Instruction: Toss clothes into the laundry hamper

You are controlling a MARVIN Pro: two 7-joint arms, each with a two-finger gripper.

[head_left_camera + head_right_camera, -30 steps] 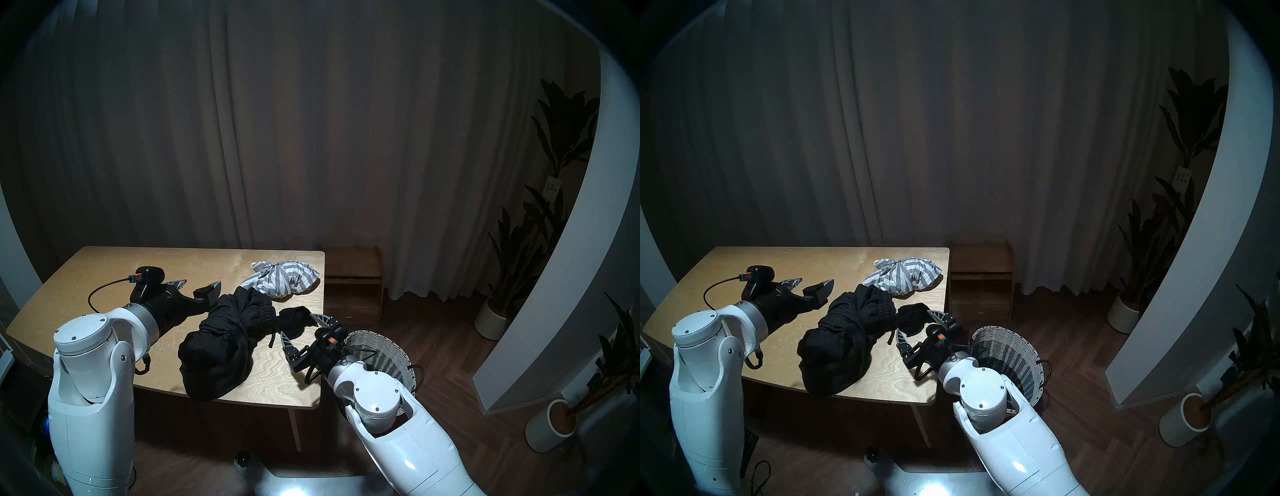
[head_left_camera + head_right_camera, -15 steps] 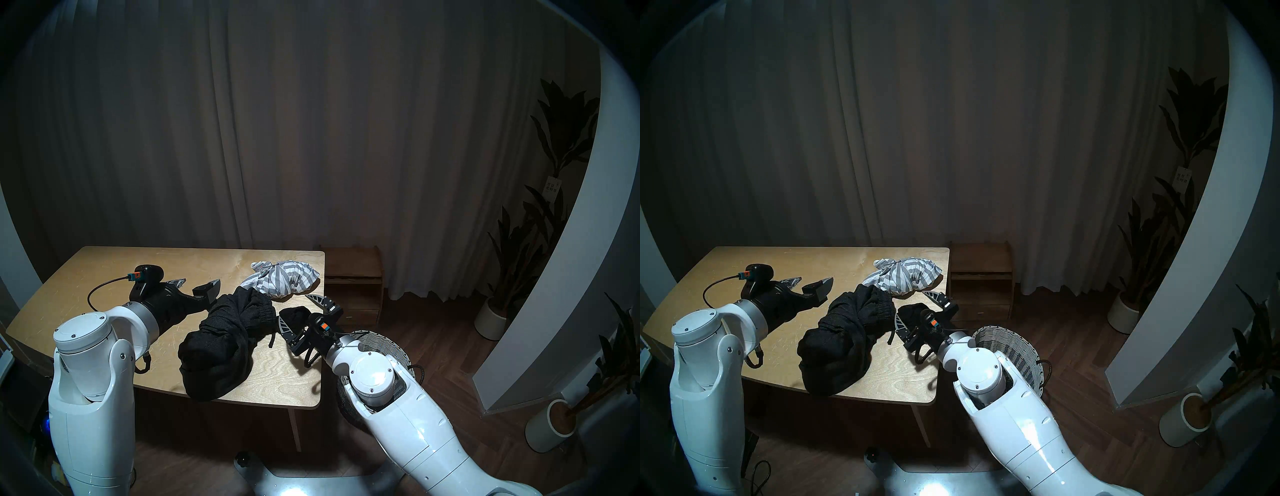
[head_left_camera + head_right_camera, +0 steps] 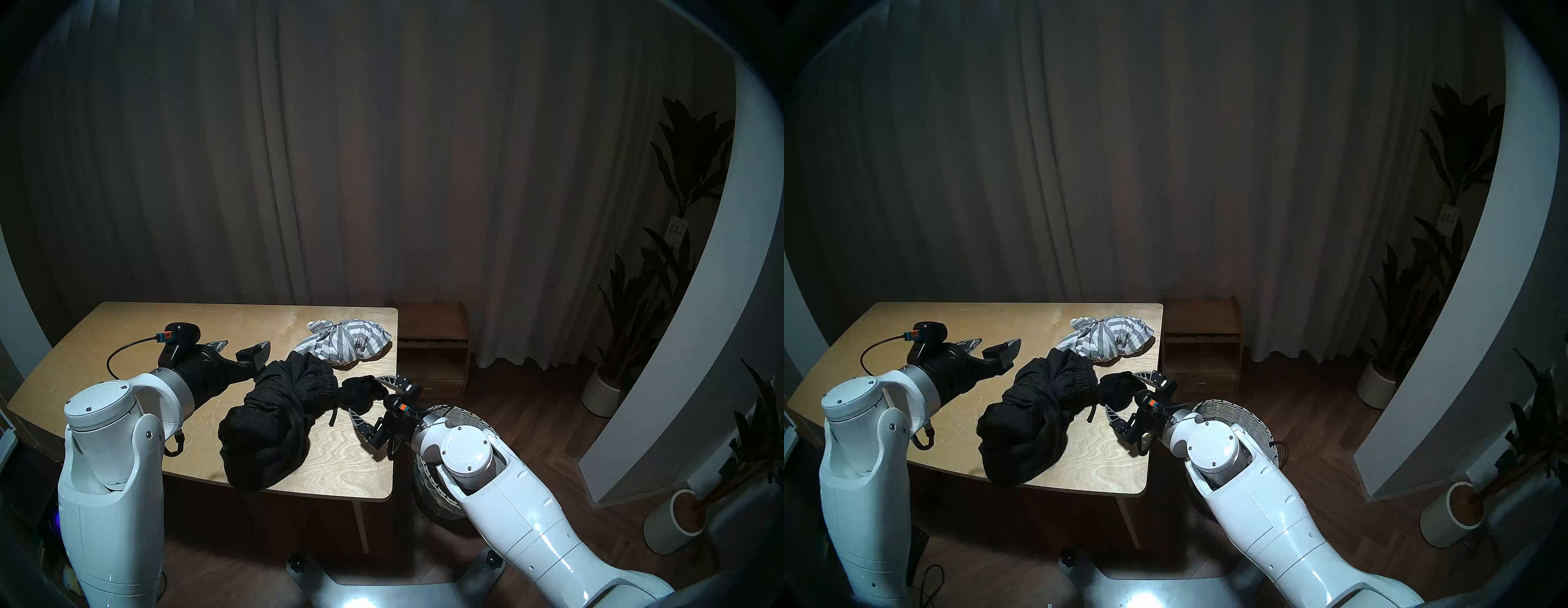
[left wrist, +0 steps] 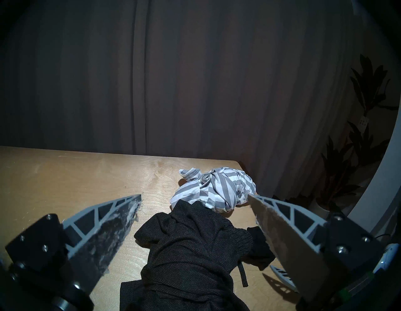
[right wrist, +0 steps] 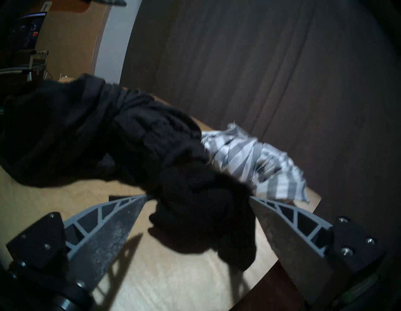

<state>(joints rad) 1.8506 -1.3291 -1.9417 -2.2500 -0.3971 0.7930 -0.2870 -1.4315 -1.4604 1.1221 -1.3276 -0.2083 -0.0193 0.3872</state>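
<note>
On the table (image 3: 127,339), the small black garment (image 3: 358,390) lies between the spread fingers of the right end effector (image 3: 362,397) (not yet clamped). Left end effector (image 3: 244,346) hovers released; laundry hamper (image 3: 462,418) stands beside the table.

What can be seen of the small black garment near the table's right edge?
The small black fuzzy garment is a crumpled, soft, knit-looking bundle, too dark to show parts. It lies on the light plywood table by its right edge, against the big black ribbed-cuff knit garment and near the grey-and-white striped garment. The right end effector, open, straddles it with one finger on each side; whether the fingers touch it is unclear.
</note>
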